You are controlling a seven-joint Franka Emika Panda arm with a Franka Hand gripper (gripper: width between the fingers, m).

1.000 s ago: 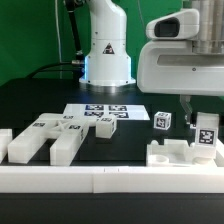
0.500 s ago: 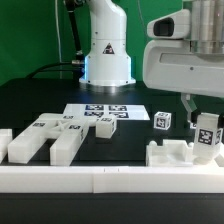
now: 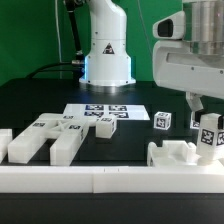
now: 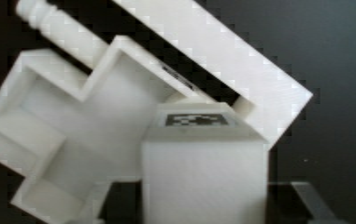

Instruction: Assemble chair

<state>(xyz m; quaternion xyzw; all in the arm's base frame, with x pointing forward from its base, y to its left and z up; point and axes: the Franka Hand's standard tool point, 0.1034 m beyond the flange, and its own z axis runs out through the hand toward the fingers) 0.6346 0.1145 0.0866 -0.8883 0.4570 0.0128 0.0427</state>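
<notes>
**Holding one block on the right-hand part, most of the chair unbuilt**

The jaws of the large glossy white robot gripper [image 3: 204, 118] are clamped on a small upright white plastic block with a black-and-white tag sticker [image 3: 209, 137]. The wrist view shows that tagged block [image 4: 200, 150] centred between the fingers, with its sticker turned to the camera. The block stands at the exterior view's right, on a low notched white plastic part [image 3: 172, 153] that lies against the long low white border rail [image 3: 100, 180].

Under the block, the wrist view shows angled white frame-like pieces [image 4: 86, 110]. Whether they are joined to one another is unclear.

At the exterior view's left, a cluster of tagged white bars and slab pieces [image 3: 45, 138] lies on the black table [image 3: 40, 100]. A small tagged white cube [image 3: 161, 121] stands by itself near the marker board [image 3: 100, 112].

Nothing in view resembles a chair yet, so the work seems to be at an early stage. At best one joint is being made at the right. The held block is set in the notched part, but the cube and the left-hand cluster have yet to be fitted.
</notes>
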